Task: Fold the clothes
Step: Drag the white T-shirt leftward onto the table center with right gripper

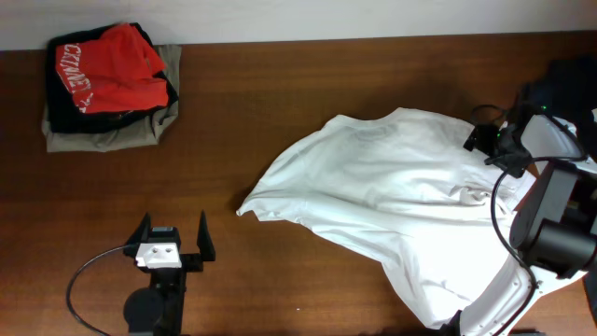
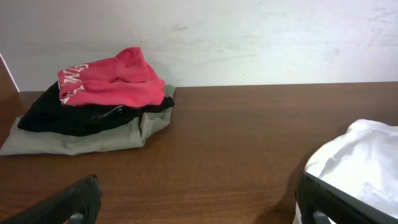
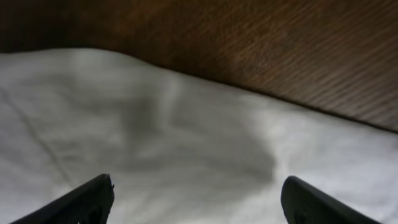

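Though rumpled, T-shirt [image 1: 401, 191] lies diagonally (collar [image 1: 370, 132] rearward).

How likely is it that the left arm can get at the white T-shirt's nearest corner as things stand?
Probably yes: the left gripper is open, and only bare wooden table lies between it and the white T-shirt's corner.

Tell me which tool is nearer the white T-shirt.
Right. The right tool hangs just above the white T-shirt; the left tool is over bare table, apart from its near corner.
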You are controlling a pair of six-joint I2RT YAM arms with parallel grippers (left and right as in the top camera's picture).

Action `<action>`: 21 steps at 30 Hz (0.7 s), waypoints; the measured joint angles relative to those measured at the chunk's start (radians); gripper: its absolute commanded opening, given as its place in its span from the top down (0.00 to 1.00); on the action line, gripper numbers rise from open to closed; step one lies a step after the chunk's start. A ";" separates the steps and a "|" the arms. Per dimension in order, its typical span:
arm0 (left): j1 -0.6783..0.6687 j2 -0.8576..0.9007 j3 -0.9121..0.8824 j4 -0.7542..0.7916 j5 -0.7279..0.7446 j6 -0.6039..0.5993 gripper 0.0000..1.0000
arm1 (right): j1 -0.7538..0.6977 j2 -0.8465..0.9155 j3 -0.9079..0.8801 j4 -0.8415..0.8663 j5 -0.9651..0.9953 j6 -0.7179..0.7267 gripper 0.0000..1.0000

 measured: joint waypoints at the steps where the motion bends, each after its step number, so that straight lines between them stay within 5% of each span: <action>1: 0.000 0.000 0.000 0.000 0.000 0.000 0.01 | 0.002 0.015 0.000 0.011 0.006 0.000 0.16; 5: 0.000 0.000 0.000 0.000 0.000 0.000 0.01 | 0.019 0.026 0.000 0.080 0.027 -0.010 0.37; 8: 0.000 0.000 0.000 0.000 0.000 0.000 0.01 | 0.055 0.035 0.000 0.144 0.033 -0.013 0.80; 10: 0.000 0.000 0.000 0.000 0.000 0.000 0.01 | 0.101 0.047 0.000 0.207 0.021 0.005 0.96; 19: 0.000 0.000 0.000 0.000 0.000 0.000 0.01 | 0.390 0.166 0.027 0.616 -0.093 0.219 0.95; 20: 0.000 0.000 0.000 0.000 0.000 0.000 0.01 | 0.420 0.177 0.038 0.628 -0.112 0.227 0.76; 21: 0.000 0.000 0.000 0.000 0.000 0.000 0.01 | 0.459 0.189 0.067 0.608 -0.134 0.237 0.32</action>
